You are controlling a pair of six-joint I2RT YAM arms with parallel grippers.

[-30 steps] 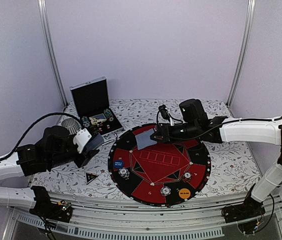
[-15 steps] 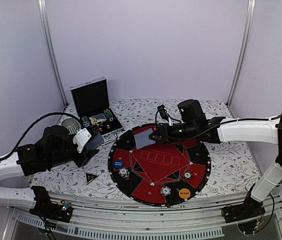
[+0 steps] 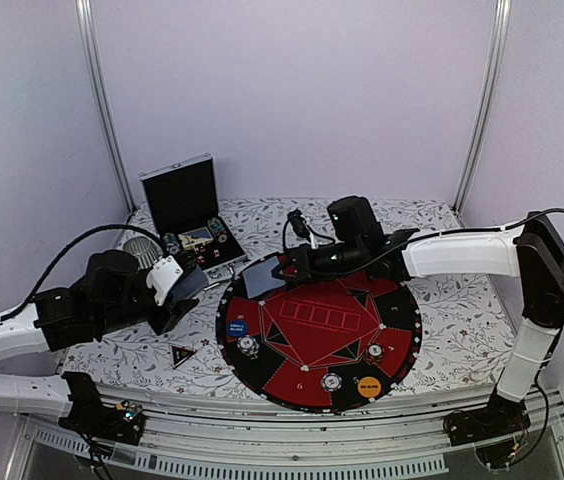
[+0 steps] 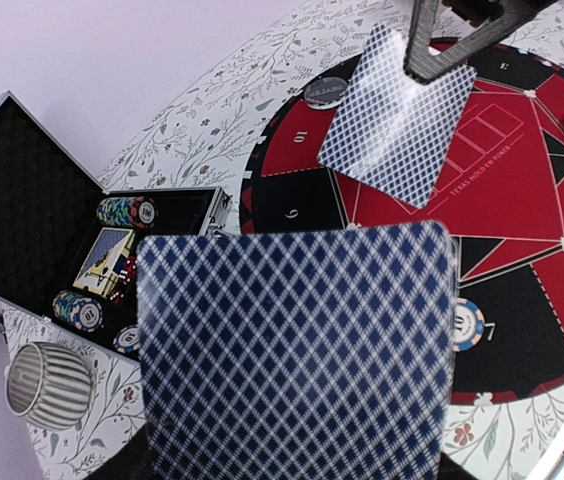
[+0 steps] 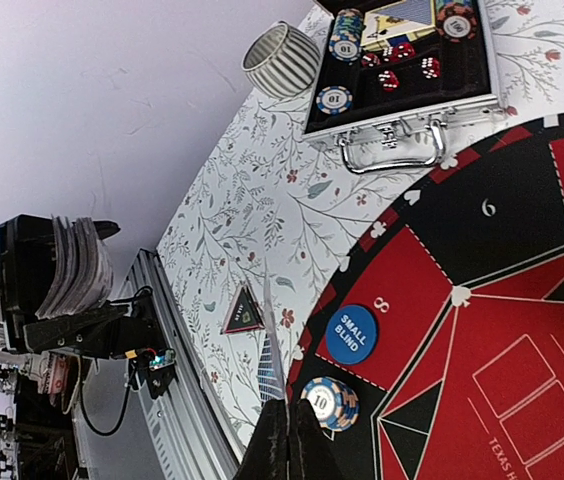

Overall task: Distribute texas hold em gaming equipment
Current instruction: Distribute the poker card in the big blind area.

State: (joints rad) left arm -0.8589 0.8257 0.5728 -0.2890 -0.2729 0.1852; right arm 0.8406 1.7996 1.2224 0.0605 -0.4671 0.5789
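Observation:
My left gripper (image 3: 180, 285) is shut on a deck of blue-backed playing cards (image 4: 297, 350), left of the mat; the deck hides its fingers in the left wrist view. My right gripper (image 3: 284, 268) is shut on a single card (image 3: 262, 276), held above the back-left rim of the round mat (image 3: 402, 300). The right wrist view shows that card (image 5: 274, 365) edge-on. On the mat lie a blue small-blind button (image 3: 237, 327), an orange button (image 3: 368, 385) and three chip stacks (image 3: 249, 346) (image 3: 332, 382) (image 3: 375, 351). The black triangular marker (image 3: 182, 353) lies on the cloth.
The open silver-edged case (image 3: 184, 200) stands at the back left with chip rolls (image 4: 127, 210), dice and a card box inside. A ribbed cup (image 3: 142, 250) sits beside it. A dark round disc (image 4: 324, 92) lies at the mat's far rim.
My right arm has swung left, carrying its card from over the mat's back part to the back-left rim. The left arm and deck have stayed put.

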